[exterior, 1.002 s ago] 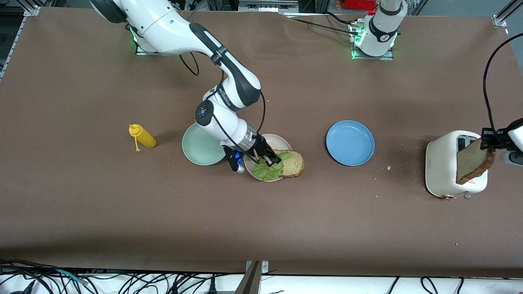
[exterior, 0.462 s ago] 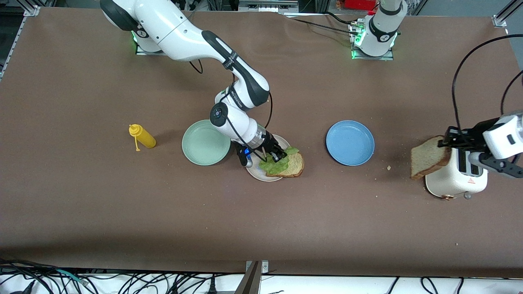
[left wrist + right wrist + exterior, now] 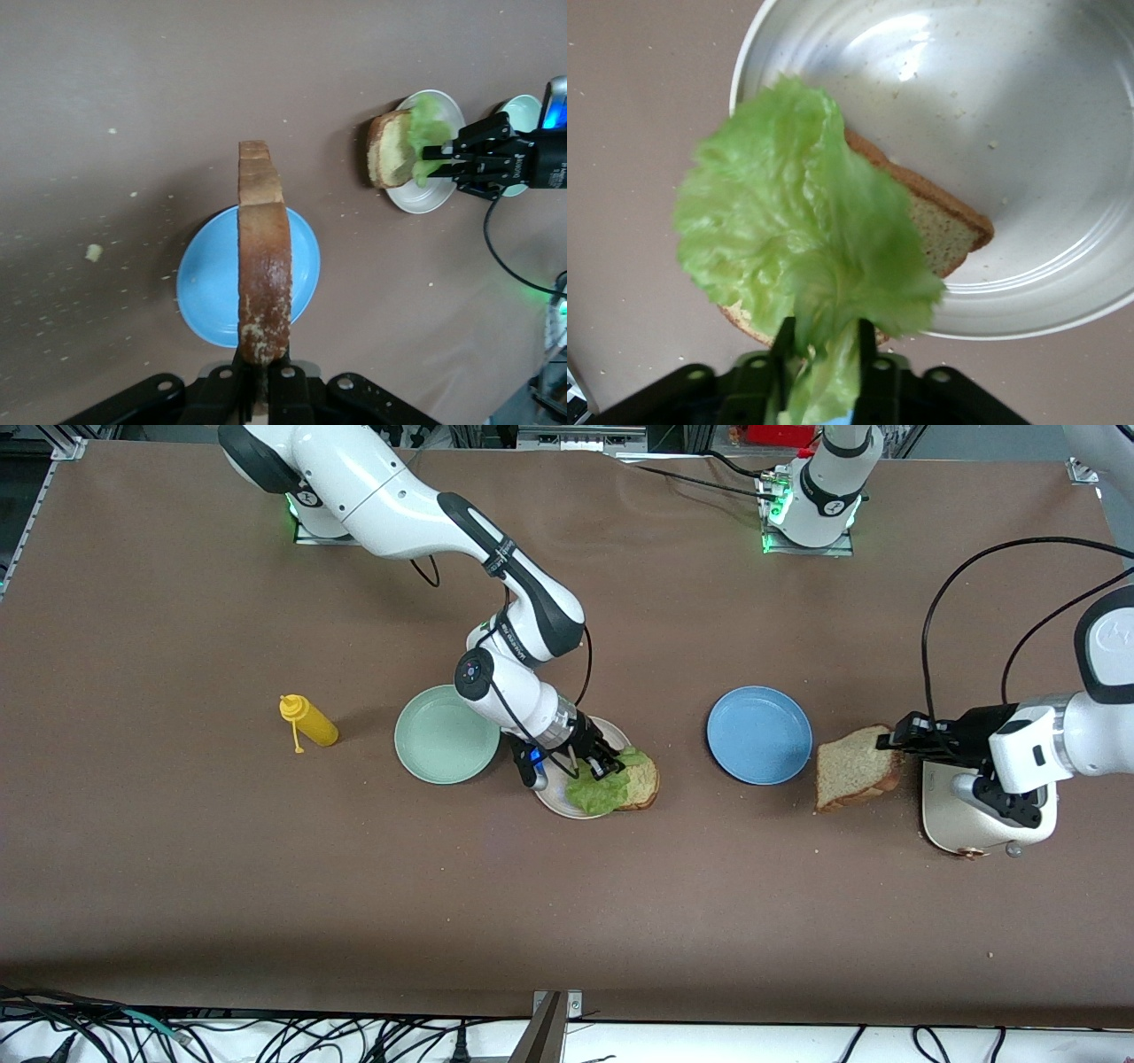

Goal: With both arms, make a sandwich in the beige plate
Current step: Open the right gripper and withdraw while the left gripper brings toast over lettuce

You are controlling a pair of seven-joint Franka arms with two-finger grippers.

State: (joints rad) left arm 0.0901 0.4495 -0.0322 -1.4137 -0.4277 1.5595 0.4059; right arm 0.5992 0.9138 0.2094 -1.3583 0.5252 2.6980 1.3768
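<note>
lettuce leaf [image 3: 799, 251] between right hand [image 3: 824, 359] fingers, over bread

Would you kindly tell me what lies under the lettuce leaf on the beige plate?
Under the lettuce leaf lies one bread slice, overhanging the beige plate rim. The leaf hides much of the slice's top; nothing else shows beneath.

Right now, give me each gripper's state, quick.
Left gripper: shut on the bread slice, near the blue plate.
Right gripper: lettuce between its fingers, over the beige plate.

Left claw high, gripping; right claw low, opening.
</note>
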